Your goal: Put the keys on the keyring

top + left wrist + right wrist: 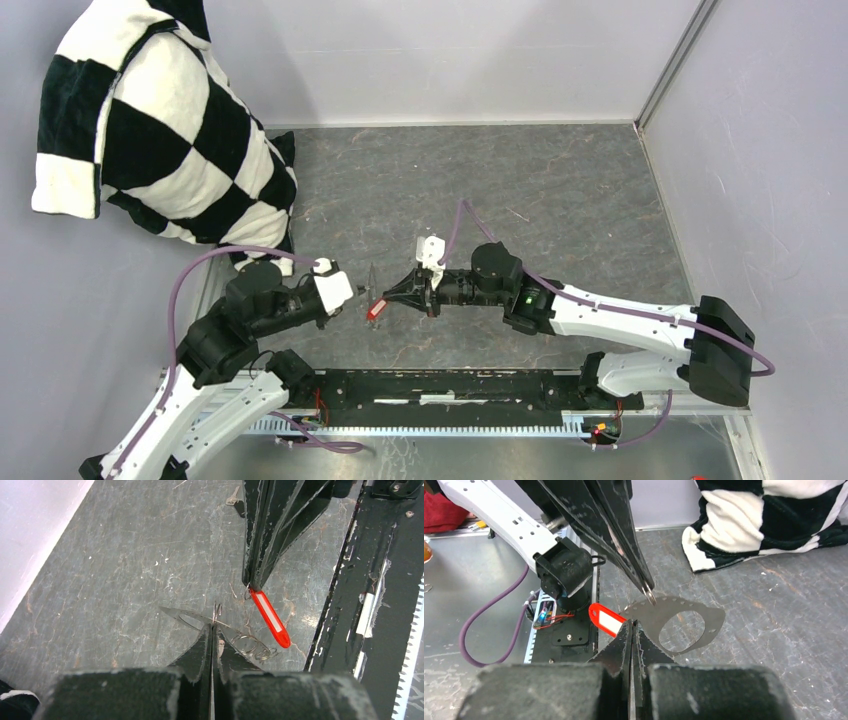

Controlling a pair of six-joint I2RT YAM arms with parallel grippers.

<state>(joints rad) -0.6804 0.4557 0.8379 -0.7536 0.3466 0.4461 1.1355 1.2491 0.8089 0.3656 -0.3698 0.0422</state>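
Top external view: left gripper (360, 291) and right gripper (388, 299) tip to tip over the grey table (560, 200), toward 8 o'clock from its centre; red key tag (377, 309) dangling just below the meeting point; checkered cushion (160, 130) at 10 o'clock, well apart.

Grip states: left fingers (202, 645) clenched on the edge of the keyring (182, 615); right fingers (265, 530) clamped on the small end loop of the tag. Tag near the keyring, apparently not touching it, not yet threaded.

Likely hazards: rotation of the thin keyring within so narrow a pinch, from any sideways push by the tag; loss of the tag from a hold on its end loop alone; collision of the two closed tips, given so little room between them; a missed threading, for want of any visible gap in the ring.

Left wrist view only: keyring almost edge-on, a sliver pointing to 9 o'clock; thin wire coils (250, 647), apparently hanging from its lower end, at 4 o'clock of the left tips, unidentifiable.

Right wrist view only: keyring face-on, a flat silvery loop with an oval opening, pinched at its 11 o'clock edge; tag at 9 o'clock of it. Key blade discernible only near the top of the left wrist view, on the table.
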